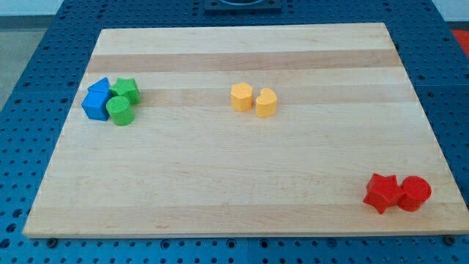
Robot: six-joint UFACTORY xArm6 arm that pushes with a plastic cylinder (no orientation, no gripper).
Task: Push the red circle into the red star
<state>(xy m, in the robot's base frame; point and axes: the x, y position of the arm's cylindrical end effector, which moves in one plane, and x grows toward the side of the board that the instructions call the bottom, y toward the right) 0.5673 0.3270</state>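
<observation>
The red circle (415,193) sits near the board's bottom right corner. The red star (382,193) lies just to its left, and the two touch. My tip and the rod do not show anywhere in the camera view.
Two yellow blocks (242,97) (266,103) sit side by side near the board's upper middle. At the left, two blue blocks (95,105) (100,86) cluster with a green circle (119,111) and a green star (127,90). The wooden board (220,183) lies on a blue perforated table.
</observation>
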